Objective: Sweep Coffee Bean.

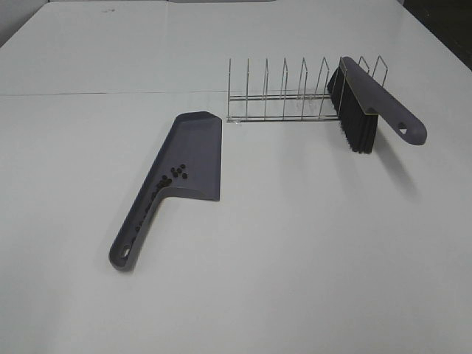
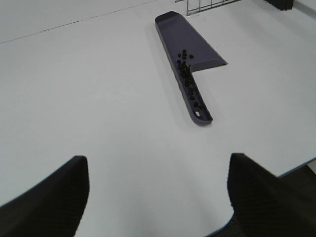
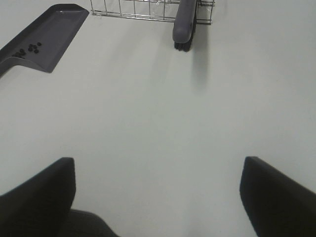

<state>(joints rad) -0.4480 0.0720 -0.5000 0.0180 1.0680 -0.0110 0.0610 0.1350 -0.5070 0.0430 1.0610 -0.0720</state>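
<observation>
A grey-purple dustpan (image 1: 188,158) lies flat on the white table, left of centre. Several tiny dark coffee beans (image 1: 177,172) sit in its pan and along its handle. The beans (image 2: 185,69) and dustpan (image 2: 190,42) also show in the left wrist view, and the dustpan (image 3: 47,32) with its beans (image 3: 29,48) in the right wrist view. A grey brush (image 1: 380,99) with black bristles (image 1: 354,122) rests in a wire rack (image 1: 284,92). My left gripper (image 2: 158,197) and right gripper (image 3: 158,197) are open and empty, well short of these things. Neither shows in the exterior view.
The wire rack (image 3: 143,10) stands at the back of the table, right of centre. The brush handle (image 3: 183,22) juts from it toward the right gripper. The table's front edge (image 2: 276,173) shows in the left wrist view.
</observation>
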